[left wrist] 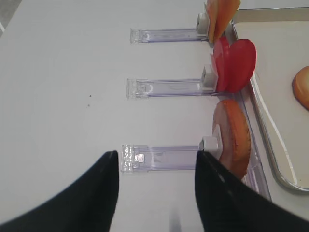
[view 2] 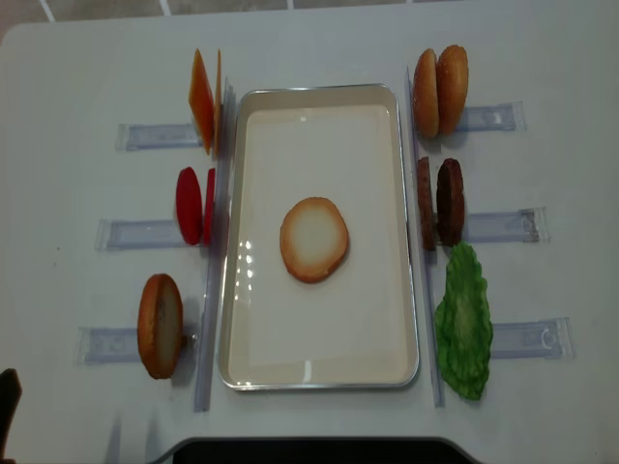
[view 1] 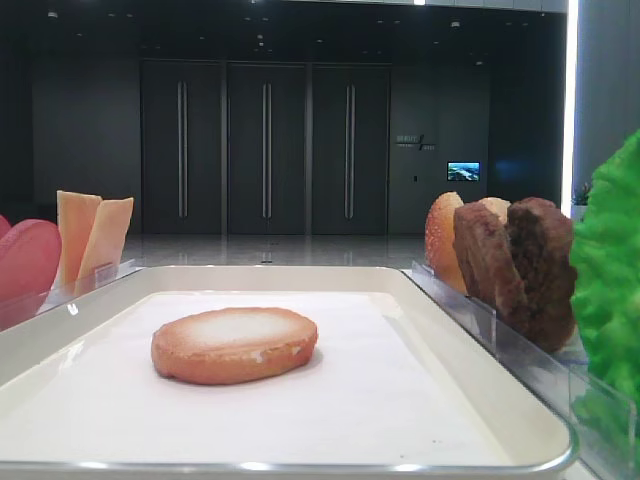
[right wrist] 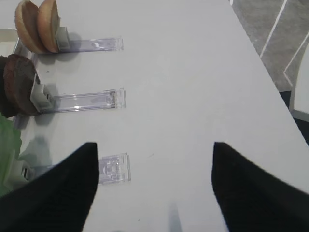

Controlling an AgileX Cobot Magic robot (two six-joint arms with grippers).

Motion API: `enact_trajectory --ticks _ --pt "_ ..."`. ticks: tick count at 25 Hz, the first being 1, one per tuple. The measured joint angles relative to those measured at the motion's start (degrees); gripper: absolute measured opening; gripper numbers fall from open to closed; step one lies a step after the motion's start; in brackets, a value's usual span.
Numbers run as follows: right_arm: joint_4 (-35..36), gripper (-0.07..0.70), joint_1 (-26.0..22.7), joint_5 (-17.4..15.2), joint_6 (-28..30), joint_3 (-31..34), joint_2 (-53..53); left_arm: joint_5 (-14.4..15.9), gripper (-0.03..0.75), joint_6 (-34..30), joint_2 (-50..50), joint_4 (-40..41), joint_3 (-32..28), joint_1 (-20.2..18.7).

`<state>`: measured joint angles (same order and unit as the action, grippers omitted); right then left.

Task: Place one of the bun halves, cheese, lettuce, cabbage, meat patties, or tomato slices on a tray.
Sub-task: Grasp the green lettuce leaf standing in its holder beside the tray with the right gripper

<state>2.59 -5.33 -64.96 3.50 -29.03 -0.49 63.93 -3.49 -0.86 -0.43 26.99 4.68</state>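
We note one bun half [view 2: 313, 239] already lying flat, pale toasted face up, near the middle of the tray [view 2: 319, 372]. Every other ingredient stands on edge in clear holders [view 2: 501, 226] along the tray's two long sides.

On the right side: two bun halves, the meat patties [view 2: 441, 201], and the lettuce [view 2: 462, 324]. In the right wrist view these all sit off to the left of the right gripper [right wrist: 154, 193], the lettuce [right wrist: 8, 145] nearest, just past the left finger, the patties [right wrist: 18, 84] farther on. The pieces stand as upright discs with their flat faces along the holder line, so we judge the jaws would have to straddle a piece across its thin dimension.

Right jaws: part open, nothing between them, only bare worktop [right wrist: 193, 96] below.

On the left side: the cheese [view 2: 202, 101], the tomato slices [view 2: 192, 206], and a crusted bun half [view 2: 160, 325]. In the left wrist view that bun half [left wrist: 234, 137] lies just to the right of the left gripper [left wrist: 157, 193], close by the right finger; the tomato slices [left wrist: 236, 65] are beyond it.

Left jaws: parted, empty, touching nothing that we can see.

Each arm is nearer its own row; we judge either could take the next piece.
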Motion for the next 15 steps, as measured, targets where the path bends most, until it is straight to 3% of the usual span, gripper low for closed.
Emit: enact_trajectory --ticks 15 --pt "0.00 0.472 0.00 0.00 0.00 0.00 0.00 0.00 0.391 0.00 0.00 0.00 0.00 0.00"
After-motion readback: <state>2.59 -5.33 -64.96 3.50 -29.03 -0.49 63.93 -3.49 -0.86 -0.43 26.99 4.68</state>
